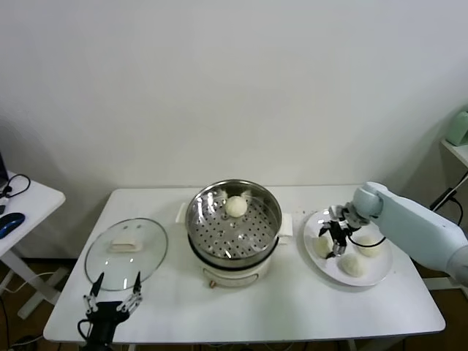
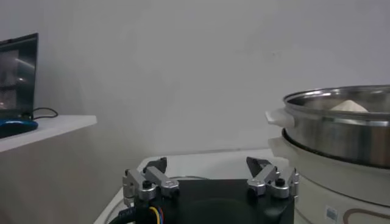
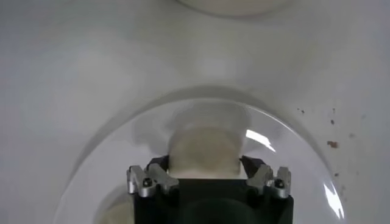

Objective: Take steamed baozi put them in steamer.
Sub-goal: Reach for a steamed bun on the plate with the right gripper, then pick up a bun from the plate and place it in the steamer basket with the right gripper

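Right end effector [image 3: 206, 173] straddles a baozi [image 3: 204, 152], contact seemingly hidden.

Right end effector [image 1: 336, 238] hides part of one plate [image 1: 380, 276] baozi [image 1: 322, 246]

Evenly and softly lit from overhead; bright white wall and table [image 1: 292, 307], only faint shadows beneath the steamer [image 1: 234, 219] and plate [image 1: 380, 274]. Small highlights along the steel rim toward 10 o'clock, pale reflections across the glass lid [image 1: 126, 252]. In the left wrist view, dimmer and greyer, with a dark laptop screen [image 2: 18, 76] at 9 o'clock. In the right wrist view, soft focus up close, a bun [image 3: 204, 152] blurred, white glints on the plate rim at 1 and 2 o'clock.
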You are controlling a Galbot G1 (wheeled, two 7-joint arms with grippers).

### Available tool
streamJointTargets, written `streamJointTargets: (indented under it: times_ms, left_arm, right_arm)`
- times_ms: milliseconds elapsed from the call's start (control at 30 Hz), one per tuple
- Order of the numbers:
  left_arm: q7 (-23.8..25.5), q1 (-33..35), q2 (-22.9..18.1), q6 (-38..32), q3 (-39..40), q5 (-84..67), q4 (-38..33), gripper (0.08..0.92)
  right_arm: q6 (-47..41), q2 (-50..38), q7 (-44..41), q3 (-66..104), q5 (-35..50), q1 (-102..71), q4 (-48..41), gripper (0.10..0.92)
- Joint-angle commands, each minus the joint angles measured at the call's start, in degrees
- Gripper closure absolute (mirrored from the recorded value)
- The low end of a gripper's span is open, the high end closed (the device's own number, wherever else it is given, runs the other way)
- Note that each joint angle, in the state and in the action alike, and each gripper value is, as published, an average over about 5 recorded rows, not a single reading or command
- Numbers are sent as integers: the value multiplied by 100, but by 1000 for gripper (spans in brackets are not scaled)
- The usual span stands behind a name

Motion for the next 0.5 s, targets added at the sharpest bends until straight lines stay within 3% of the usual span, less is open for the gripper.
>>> streamJointTargets:
  times_ms: [33, 233, 500]
  left_arm:
    - [-7, 7, -2, 4, -4, 0, -1, 177]
    - [-21, 14, -2, 6, -6, 0, -10, 177]
    - [-23, 25, 0, 8, 39, 42, -54, 177]
  right_arm:
    - [0, 30, -8, 11, 17, -11, -40, 314]
    - [-89, -53, 6, -157, 398, 254, 70, 331]
    - [-513, -325, 22, -1445, 2331, 2059, 268, 330]
